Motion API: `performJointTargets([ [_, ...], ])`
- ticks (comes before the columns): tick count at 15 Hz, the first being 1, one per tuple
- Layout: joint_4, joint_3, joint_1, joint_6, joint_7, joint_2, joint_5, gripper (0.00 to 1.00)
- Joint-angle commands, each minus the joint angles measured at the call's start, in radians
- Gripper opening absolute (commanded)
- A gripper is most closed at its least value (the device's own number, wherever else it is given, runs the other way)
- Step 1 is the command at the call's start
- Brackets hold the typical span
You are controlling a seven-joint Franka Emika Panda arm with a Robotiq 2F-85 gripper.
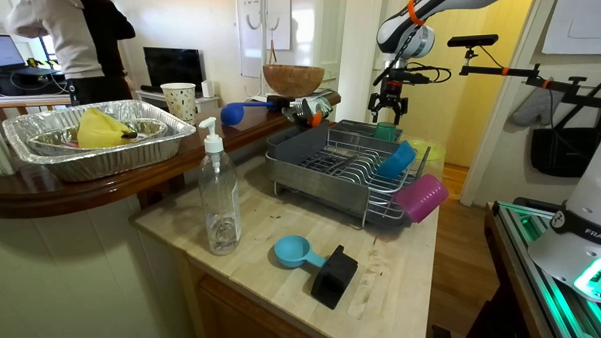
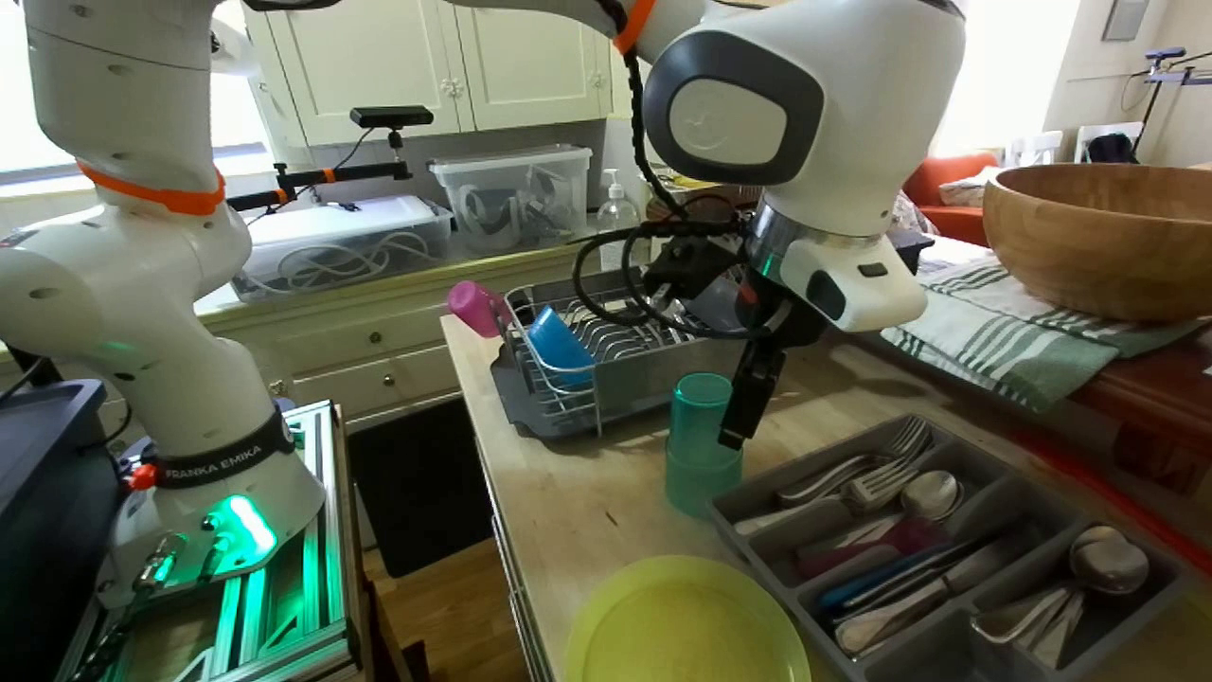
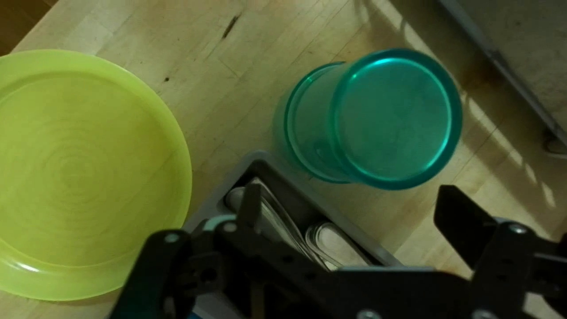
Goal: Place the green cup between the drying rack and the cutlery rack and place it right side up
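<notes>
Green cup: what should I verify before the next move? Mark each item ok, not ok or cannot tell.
1. Fingers open: ok; they stand wide apart with nothing held.
2. Green cup between the fingers: not ok; in the wrist view it sits beyond the fingertips.
3. Green cup right side up: not ok; it looks base-up, narrower end on top.
4. Green cup standing between the drying rack and the cutlery rack: ok.
5. Green cup free of the cutlery rack: cannot tell; they look close, and no clear gap shows.

Cream cabinets (image 2: 365, 71), pale walls (image 1: 188, 23), wooden floor (image 1: 465, 249), a glaringly bright window (image 2: 13, 95).
</notes>
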Motion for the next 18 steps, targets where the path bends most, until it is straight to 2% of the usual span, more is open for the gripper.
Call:
performJointTargets([
  [1,0.094,0.013,-0.026,-0.082,0.01,0.078,0.022,1.0],
  [6,0.171,0.028,-0.047,-0.166,0.022,0.145,0.05,1.0],
  [18,0.295,0.056,-0.059,-0.318,0.03,0.27,0.033,1.0],
])
